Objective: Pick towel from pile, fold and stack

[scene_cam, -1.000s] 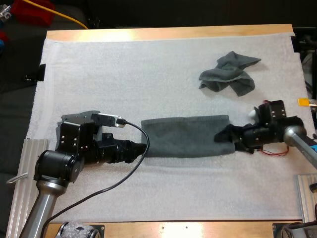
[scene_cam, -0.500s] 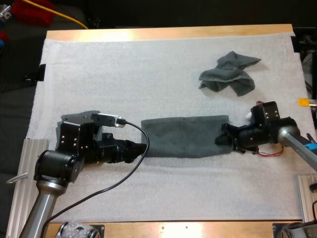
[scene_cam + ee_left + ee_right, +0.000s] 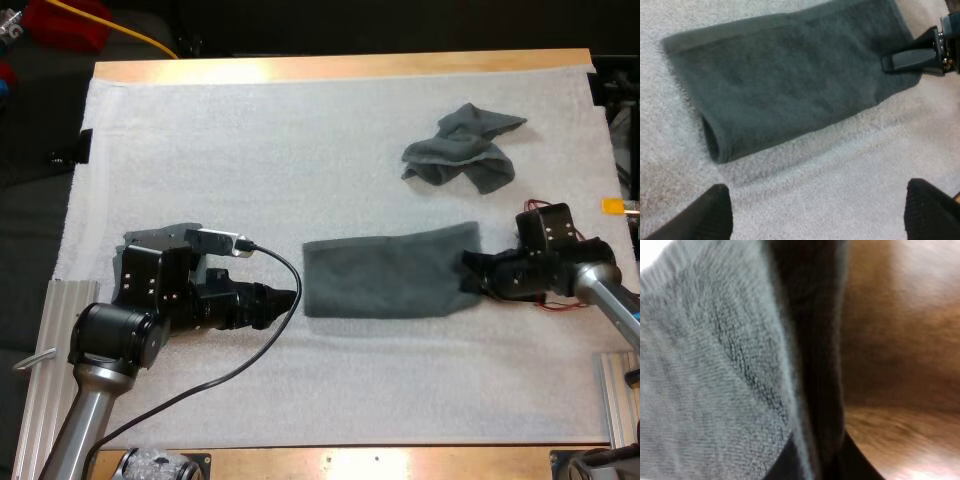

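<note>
Towels number three on the white mat, one partly hidden under the left arm. One long towel is folded into a flat band. One crumpled towel lies well apart from it on the far side, toward its right end. Arms number two, one at each end of the long towel. The left gripper sits just off the band's left end. The right gripper is at its right end, where the cloth rides up a little off the mat.

From above, neither pair of fingers reads clearly. The left wrist view settles the one: its two black fingers stand wide apart and touch nothing, with bare mat between them and the towel's rolled end. That same view catches a dark finger of the other arm laid on the towel's far end. The right wrist view settles the other: grey-green cloth is pressed up close, with a doubled edge nipped between the dark fingers, so that gripper is clamped on the long towel. Beside the cloth there is a brown blur, possibly the wooden table, though I would not swear to it.
</note>
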Controlling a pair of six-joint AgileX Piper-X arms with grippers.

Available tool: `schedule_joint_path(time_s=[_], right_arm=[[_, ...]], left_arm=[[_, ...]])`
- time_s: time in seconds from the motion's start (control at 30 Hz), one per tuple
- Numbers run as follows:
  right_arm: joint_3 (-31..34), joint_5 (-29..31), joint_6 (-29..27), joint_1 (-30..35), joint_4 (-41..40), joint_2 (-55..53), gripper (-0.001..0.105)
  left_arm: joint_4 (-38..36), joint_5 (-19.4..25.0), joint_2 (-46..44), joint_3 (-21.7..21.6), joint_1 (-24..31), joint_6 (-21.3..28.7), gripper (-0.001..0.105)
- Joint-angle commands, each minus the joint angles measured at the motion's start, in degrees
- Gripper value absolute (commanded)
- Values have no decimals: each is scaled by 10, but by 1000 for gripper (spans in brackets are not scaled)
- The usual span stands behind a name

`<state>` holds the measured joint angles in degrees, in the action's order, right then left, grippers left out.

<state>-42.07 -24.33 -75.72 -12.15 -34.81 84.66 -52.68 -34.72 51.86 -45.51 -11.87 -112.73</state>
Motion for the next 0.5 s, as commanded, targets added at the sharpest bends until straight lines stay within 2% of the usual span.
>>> schedule_joint_path(time_s=[0.0,0.23,0.33,0.47], right_arm=[[0,38,-23,-1,-35,-17,1],[0,162,-66,-1,-115,-74,1],[0,194,-67,-1,-127,-101,1],[-14,203,-67,-1,-149,-122,1]], left_arm=[[-2,-7,-2,-2,1,-5,69],[-2,-7,-2,-2,1,-5,69],[-2,-7,-2,-2,1,-5,69],[3,-7,-2,-2,1,-5,69]])
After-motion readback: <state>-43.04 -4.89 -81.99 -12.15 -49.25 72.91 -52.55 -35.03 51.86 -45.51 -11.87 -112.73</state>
